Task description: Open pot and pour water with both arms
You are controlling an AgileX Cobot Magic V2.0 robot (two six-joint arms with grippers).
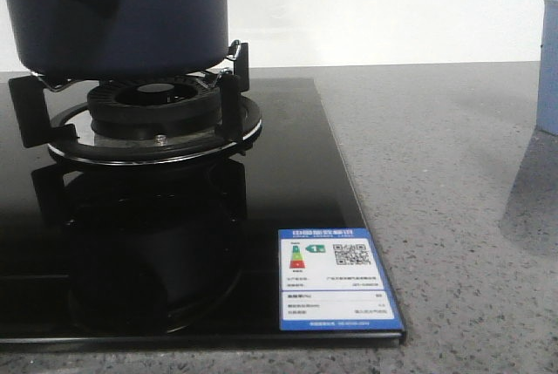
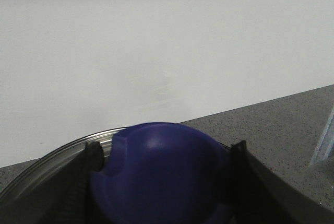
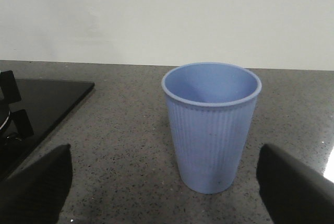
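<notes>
Your pot (image 1: pixel 118 12) sits on the burner grate (image 1: pixel 144 108), left gripper (image 2: pixel 162 182) clamped on the lid knob (image 2: pixel 156 172), right gripper (image 3: pixel 164 182) wide around the cup (image 3: pixel 211 125); hob's energy label (image 1: pixel 336 280) text unreadable.

Navy-blue pot (image 1: pixel 131 8), pale blue ribbed cup (image 3: pixel 211 125), speckled grey counter (image 1: pixel 453 173)

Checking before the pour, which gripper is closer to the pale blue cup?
Right. The right gripper is open with the pale blue cup standing between its fingers; the left gripper straddles the dark blue knob.
</notes>
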